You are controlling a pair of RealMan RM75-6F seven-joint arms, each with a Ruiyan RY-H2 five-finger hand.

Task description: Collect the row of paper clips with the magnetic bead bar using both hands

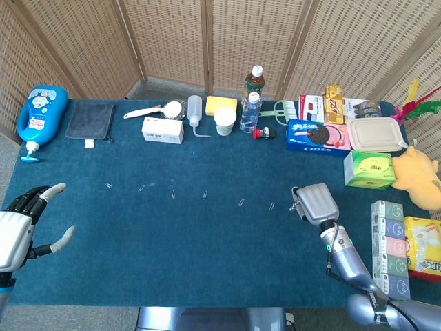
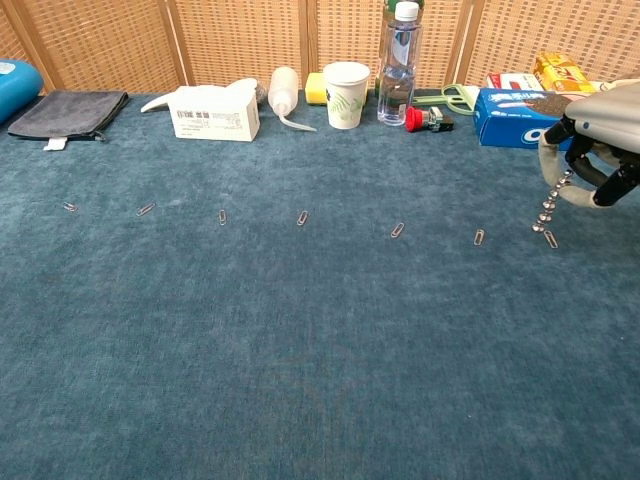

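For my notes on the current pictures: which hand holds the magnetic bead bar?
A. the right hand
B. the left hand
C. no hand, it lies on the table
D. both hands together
A: the right hand holds the magnetic bead bar, which hangs from it; the left hand is empty with fingers apart.

A staged test setup: woven screens [image 1: 172, 38] fence a blue-carpeted tabletop [image 1: 207, 248] lined with assorted groceries [image 1: 317, 135].

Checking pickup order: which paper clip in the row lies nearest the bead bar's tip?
The rightmost paper clip, directly under the hanging metal bead bar; the rest trail off leftward.
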